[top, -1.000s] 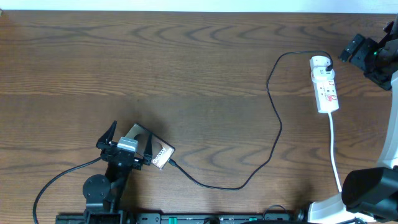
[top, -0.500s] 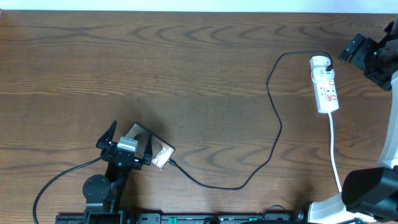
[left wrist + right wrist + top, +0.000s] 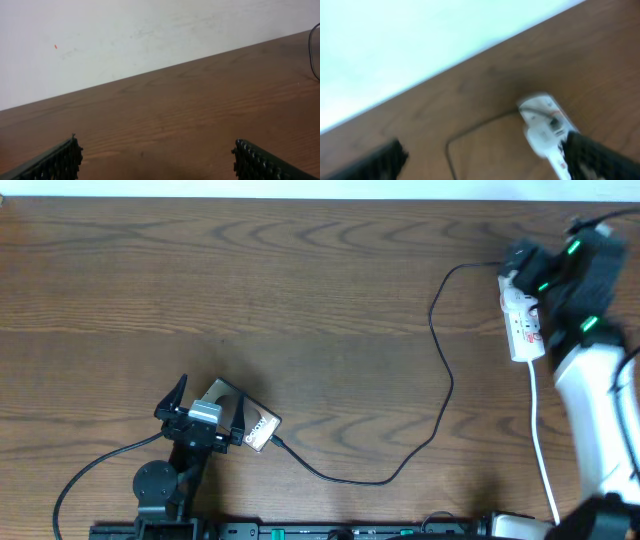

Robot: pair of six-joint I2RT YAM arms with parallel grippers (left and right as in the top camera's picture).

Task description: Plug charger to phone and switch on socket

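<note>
The phone [image 3: 258, 426] lies flat on the counter [image 3: 300, 280], close to the near edge and left of the middle. Its long axis runs on a diagonal, one end toward the far-left corner and the other toward the near-right corner. It is a thin rectangular slab with a glossy brownish-grey face. White writing sits at the near-right end, too small to read from overhead.

The left pincer [image 3: 212, 395] hangs over the phone's far-left half, its ridged black fingers spread wide apart and holding nothing.

The charger [image 3: 446, 395], a thin black cable, meets the phone's near-right end. It loops toward the near edge, climbs in a long curve toward the far-right corner, and arrives at the far end of the socket [image 3: 527, 340].

The socket is a narrow white plastic strip near the right edge, its long axis running from far to near with a slight tilt. It carries small red markings that are too fine to read. A white cord [image 3: 540, 440] trails from its near end toward the near edge.

The right pincer [image 3: 485, 150] is blurred above the socket's far end. In the right wrist view its two dark fingers stand wide apart and grip nothing. The counter is brown wood grain.
</note>
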